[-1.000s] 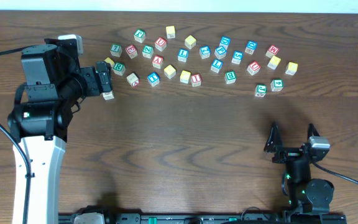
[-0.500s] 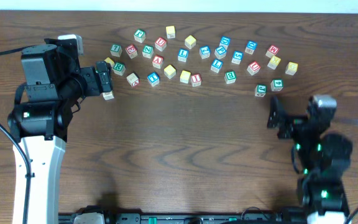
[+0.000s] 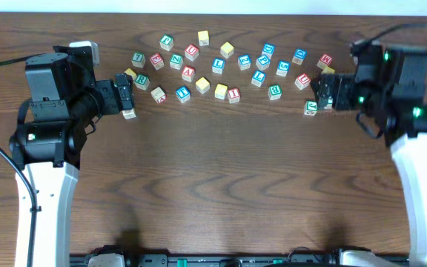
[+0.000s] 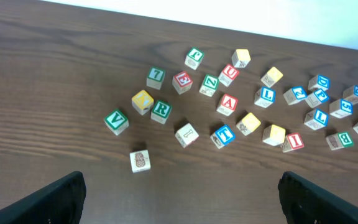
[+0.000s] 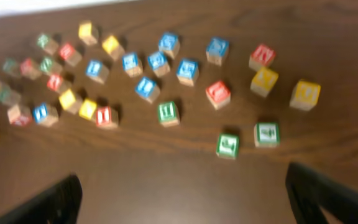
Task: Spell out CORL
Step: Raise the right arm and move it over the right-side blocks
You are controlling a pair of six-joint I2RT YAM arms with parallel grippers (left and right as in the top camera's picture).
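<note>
Several lettered wooden blocks lie scattered along the far side of the table [image 3: 221, 163]. Among them are a green R block [image 4: 161, 110], also in the overhead view [image 3: 141, 81], and a blue L block [image 4: 265, 96], also overhead [image 3: 219, 65]. My left gripper [image 3: 124, 95] is open and empty at the left end of the blocks; its fingers frame bare wood in the wrist view [image 4: 182, 190]. My right gripper [image 3: 323, 93] is open and empty at the right end, over two green blocks [image 5: 227, 144]. The right wrist view [image 5: 185, 193] is blurred, so I cannot read letters there.
A plain block with a picture face [image 4: 140, 160] lies apart, close to my left gripper. Two yellow blocks [image 5: 306, 93] and a red block [image 5: 263, 56] sit at the far right. The white wall edge runs behind the blocks.
My right arm has swung from the table's front edge up to the right end of the blocks. The left arm and the blocks have not moved.
</note>
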